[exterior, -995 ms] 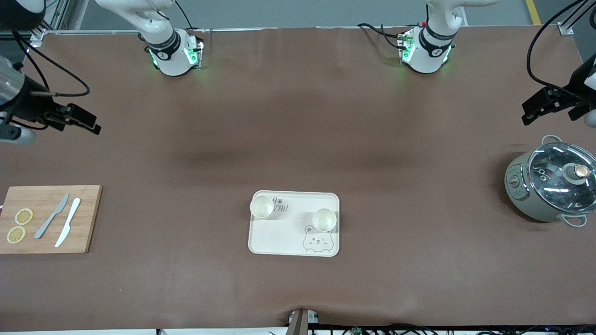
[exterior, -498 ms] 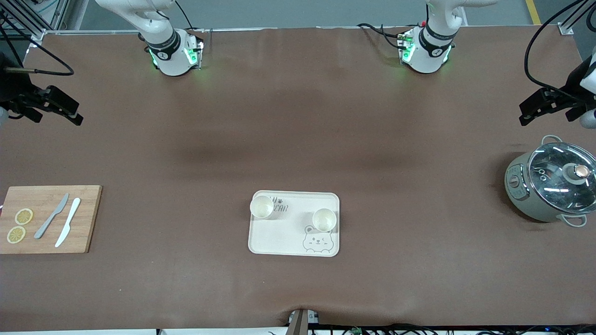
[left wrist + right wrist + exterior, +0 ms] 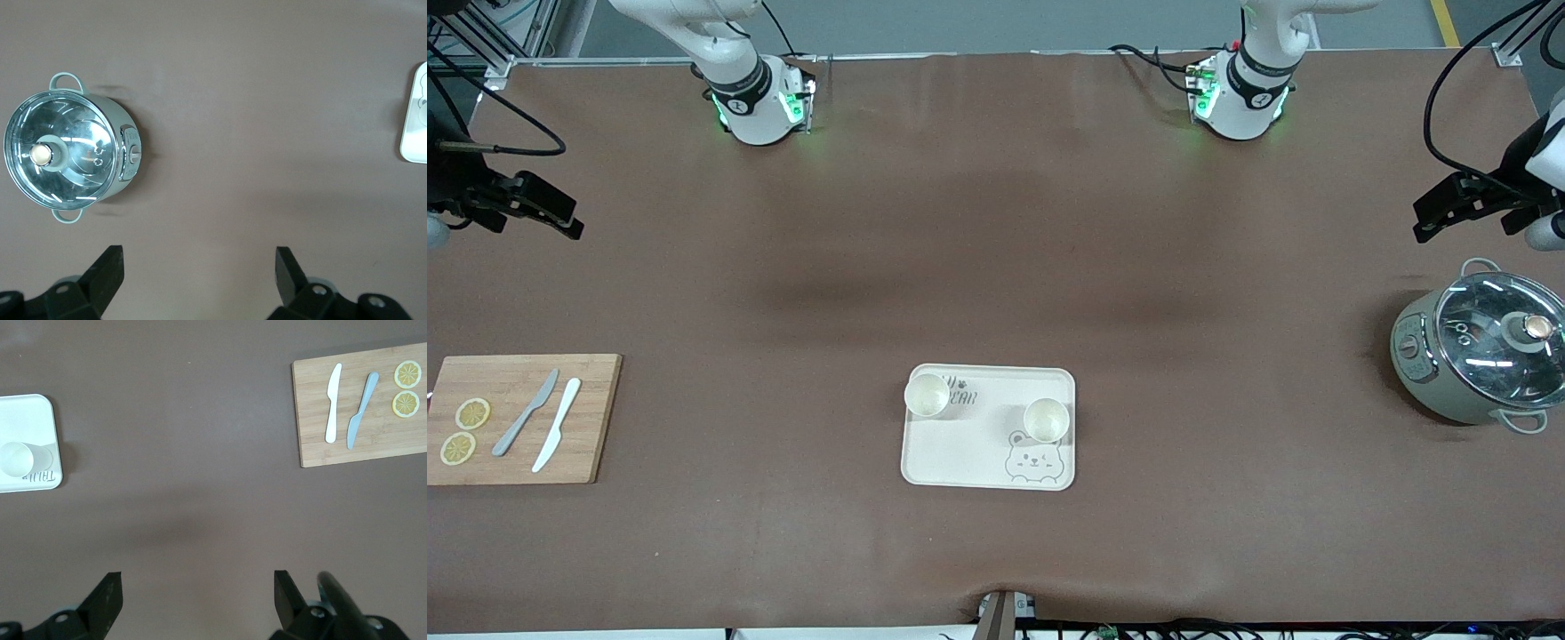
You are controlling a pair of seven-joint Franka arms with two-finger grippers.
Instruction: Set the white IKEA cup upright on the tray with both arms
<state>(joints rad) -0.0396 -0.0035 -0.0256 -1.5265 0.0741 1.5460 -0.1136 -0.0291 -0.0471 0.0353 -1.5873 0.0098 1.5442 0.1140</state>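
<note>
Cream tray point(image 3: 960, 462): sitting flat on the brown table cover, in the middle of the table's length and nearer the front camera than the arm bases; its bear drawing is facing the camera.
White cups: two are standing upright inside the tray rim, mouths up. One cup point(image 3: 927, 395) is sitting at the tray's corner toward the right arm's end, partly covering the grey lettering; the other cup point(image 3: 1046, 420) is sitting just above the bear face, toward the left arm's end. Judging by this, the placing is looking done.
Right gripper point(image 3: 551, 213): hanging over bare table at the right arm's end, jaws spread wide and holding nothing; it is parked well apart from the tray, likely to leave the cups undisturbed.
Left gripper point(image 3: 1449, 203): hanging over bare table at the left arm's end, jaws likewise spread and empty, well above the pot and off to one side of it.
Cutting board point(image 3: 520, 418): lying at the right arm's end, carrying two knives point(image 3: 541, 423) and two lemon slices point(image 3: 464, 430).
Pot point(image 3: 1480, 356): standing at the left arm's end under a glass lid.
Surface: a brown matte cover is lying smooth across the whole table.
Room: grey floor is showing past the bases, with cables trailing along the edges.
</note>
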